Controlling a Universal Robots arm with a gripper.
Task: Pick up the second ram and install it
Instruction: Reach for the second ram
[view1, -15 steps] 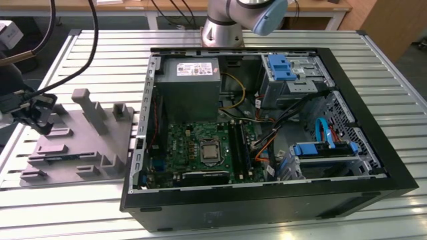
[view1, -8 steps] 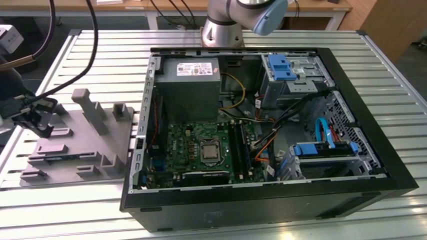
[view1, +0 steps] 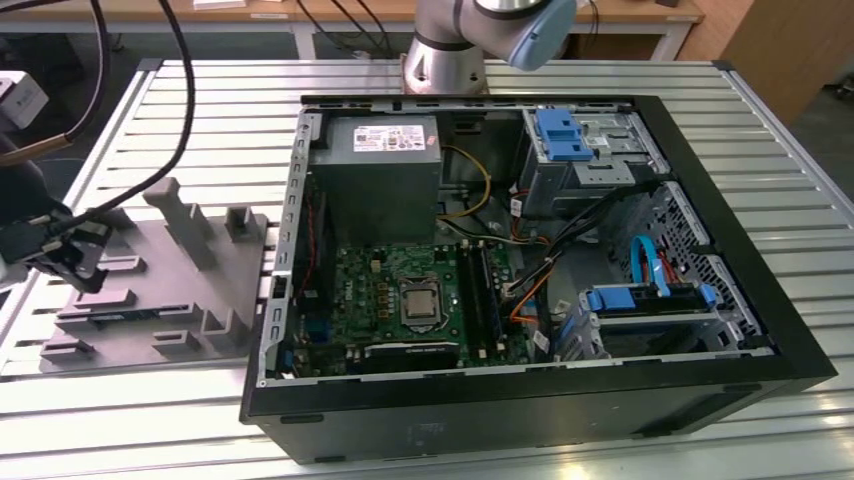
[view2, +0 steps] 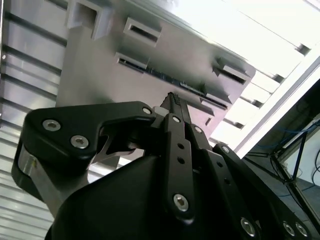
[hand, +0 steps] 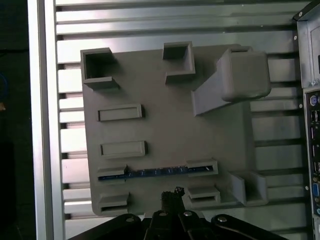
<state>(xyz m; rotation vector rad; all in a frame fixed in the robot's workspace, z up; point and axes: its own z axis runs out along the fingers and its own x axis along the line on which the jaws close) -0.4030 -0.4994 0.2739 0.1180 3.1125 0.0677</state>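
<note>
The second ram (hand: 150, 172) is a thin dark stick standing on edge between two brackets of the grey holder plate (hand: 165, 125). In the second wrist view the ram (view2: 165, 80) is a dark line across the plate (view2: 95, 75). My gripper (hand: 172, 194) hovers above the plate, a short way to one side of the stick and not touching it. Its black fingertips (view2: 174, 100) sit close together with nothing between them. In the exterior view the gripper (view1: 80, 272) hangs over the plate's left part, above the ram (view1: 127, 318).
An open computer case (view1: 534, 400) lies to the exterior view's right of the plate, with the motherboard (view1: 387, 290) and its long black slots (view1: 478, 290) exposed. Tall grey posts (view1: 180, 215) rise from the plate. Cables (view1: 134, 150) hang near the arm. The slatted metal table (view1: 200, 100) surrounds everything.
</note>
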